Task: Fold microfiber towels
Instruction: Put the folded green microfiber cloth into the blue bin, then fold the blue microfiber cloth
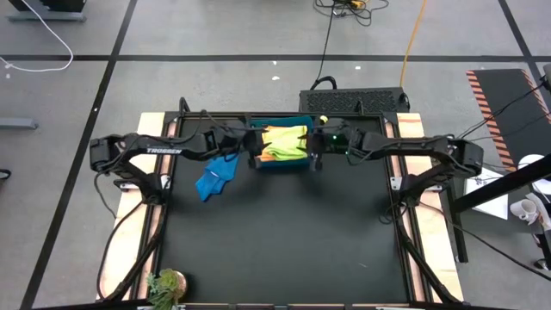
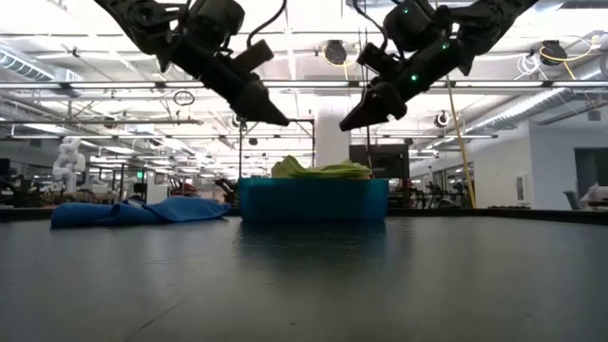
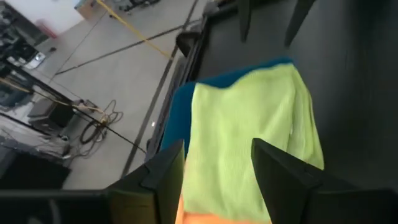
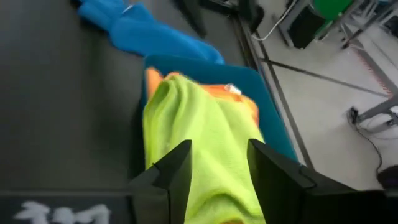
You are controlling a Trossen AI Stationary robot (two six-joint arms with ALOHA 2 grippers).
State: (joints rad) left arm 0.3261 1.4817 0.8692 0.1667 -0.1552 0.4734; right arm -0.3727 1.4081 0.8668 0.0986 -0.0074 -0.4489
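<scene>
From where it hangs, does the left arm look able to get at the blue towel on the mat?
Probably yes: the blue towel lies uncovered beside the teal bin, with the left gripper close by, jaws open.

A lime green towel (image 1: pixel 286 140) is lying folded on top of an orange towel (image 4: pixel 239 99) inside the teal bin (image 2: pixel 313 201); a bright blue towel (image 1: pixel 214 178) is lying crumpled just beside it.
</scene>
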